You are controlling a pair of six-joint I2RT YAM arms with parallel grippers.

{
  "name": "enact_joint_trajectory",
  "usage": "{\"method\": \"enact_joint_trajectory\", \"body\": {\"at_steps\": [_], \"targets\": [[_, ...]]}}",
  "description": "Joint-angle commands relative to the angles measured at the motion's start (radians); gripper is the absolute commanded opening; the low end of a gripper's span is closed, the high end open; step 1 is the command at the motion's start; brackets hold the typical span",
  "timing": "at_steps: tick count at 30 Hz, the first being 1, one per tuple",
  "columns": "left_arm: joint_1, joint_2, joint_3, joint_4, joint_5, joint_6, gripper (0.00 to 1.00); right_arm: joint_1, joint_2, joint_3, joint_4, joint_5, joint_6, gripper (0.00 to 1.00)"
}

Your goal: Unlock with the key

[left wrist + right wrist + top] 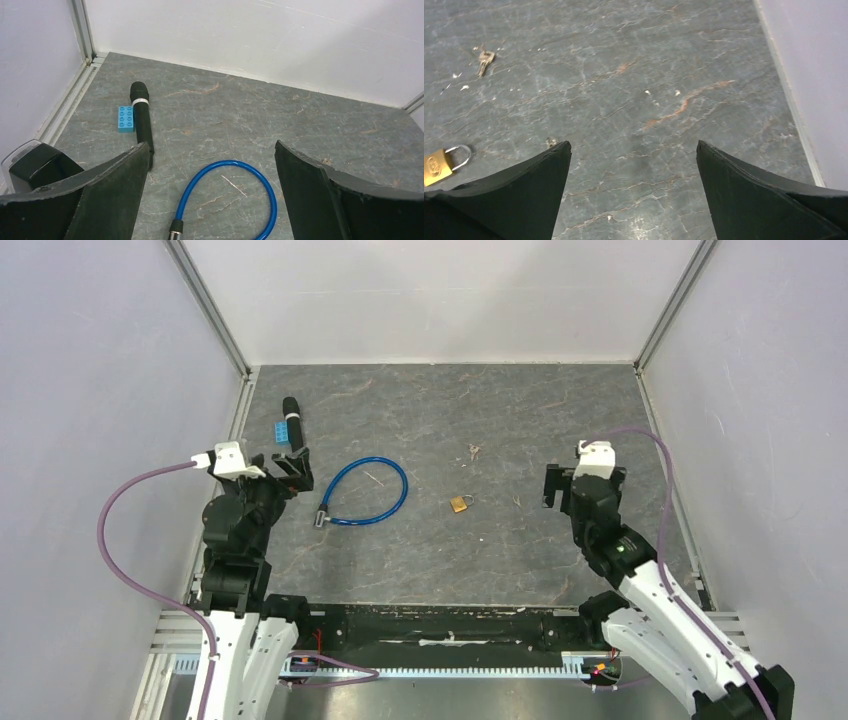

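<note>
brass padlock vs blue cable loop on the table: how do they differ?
Colour: the small brass padlock has a gold body and silver shackle; the blue cable loop has a dark metal end.
Size: the cable loop spans far wider than the padlock.
Place: the padlock lies mid-table; the cable loop lies further left.
Both lie flat on the grey table, untouched.

One padlock [439, 165] is counted near the centre. One key [485, 59] is counted at the padlock's 12 o'clock. One blue cable loop [230, 162] is counted at the padlock's 9 o'clock. One microphone [142, 122] and one blue brick [126, 119] are counted at its 10 o'clock, side by side.
</note>
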Motion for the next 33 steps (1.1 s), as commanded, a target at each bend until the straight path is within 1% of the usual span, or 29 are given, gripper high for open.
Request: {"method": "enact_joint_trajectory", "body": {"at_steps": [1,6,11,13,16,20,23,30,33], "targets": [[-0.008,-0.012,0.009,0.011,-0.015,-0.023,1.0,0.002,0.109,0.082,0.021,-0.155,-0.002,0.98],[-0.011,-0.013,0.008,0.012,-0.02,-0.022,1.0,0.002,0.284,0.185,0.036,-0.346,-0.009,0.98],[-0.014,-0.018,0.006,0.01,-0.025,-0.023,1.0,0.003,0.529,0.307,0.018,-0.544,0.002,0.98],[-0.02,-0.019,0.005,0.011,-0.026,-0.023,1.0,0.003,0.646,0.377,-0.003,-0.59,0.011,0.98],[-0.025,-0.018,0.004,0.015,-0.027,-0.025,1.0,0.013,0.779,0.467,-0.006,-0.69,0.036,0.98],[-0.03,-0.023,0.004,0.011,-0.032,-0.024,1.0,0.052,0.891,0.531,0.007,-0.728,0.08,0.96],[-0.032,-0.03,0.002,0.014,-0.031,-0.023,1.0,0.075,0.949,0.549,0.01,-0.75,0.107,0.91],[-0.042,-0.039,-0.002,0.016,-0.031,-0.019,1.0,0.155,1.046,0.596,0.01,-0.764,0.093,0.82],[-0.043,-0.039,-0.002,0.016,-0.032,-0.019,1.0,0.174,1.084,0.619,0.001,-0.757,0.079,0.8]]}}
